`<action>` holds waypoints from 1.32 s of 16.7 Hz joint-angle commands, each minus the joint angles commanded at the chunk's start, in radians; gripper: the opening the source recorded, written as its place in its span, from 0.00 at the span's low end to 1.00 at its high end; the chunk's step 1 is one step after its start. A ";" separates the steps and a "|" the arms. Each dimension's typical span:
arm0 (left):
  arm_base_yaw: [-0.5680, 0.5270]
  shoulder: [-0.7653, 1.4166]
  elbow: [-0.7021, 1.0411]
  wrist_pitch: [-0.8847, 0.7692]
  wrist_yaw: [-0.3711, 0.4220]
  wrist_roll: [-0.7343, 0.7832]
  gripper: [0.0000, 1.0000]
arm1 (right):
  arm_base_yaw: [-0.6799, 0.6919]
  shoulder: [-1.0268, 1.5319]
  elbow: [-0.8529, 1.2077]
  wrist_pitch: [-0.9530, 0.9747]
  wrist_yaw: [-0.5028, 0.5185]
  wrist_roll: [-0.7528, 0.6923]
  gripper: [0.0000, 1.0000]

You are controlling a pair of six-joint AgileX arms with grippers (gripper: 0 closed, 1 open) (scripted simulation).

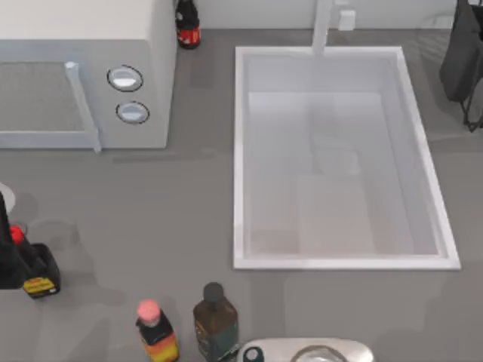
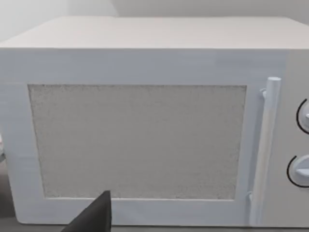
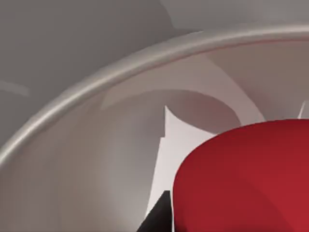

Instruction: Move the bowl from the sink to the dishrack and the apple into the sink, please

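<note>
The sink (image 1: 240, 158) sits in the right half of the top view, its faucet post (image 1: 323, 26) at the upper rim. In the right wrist view, a red rounded mass, probably the apple (image 3: 246, 179), fills the lower right corner inside a metal-rimmed vessel (image 3: 120, 65). A dark tip of the right gripper (image 3: 157, 215) lies just beside it; its grip cannot be told. The left gripper (image 2: 94, 217) faces the microwave (image 2: 140, 140) door, grip likewise unclear. Bottles (image 1: 215, 320) stand at the lower left.
</note>
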 joint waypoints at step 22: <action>0.000 0.000 0.000 0.000 0.000 0.000 1.00 | 0.240 -0.050 0.146 0.147 0.158 0.062 0.00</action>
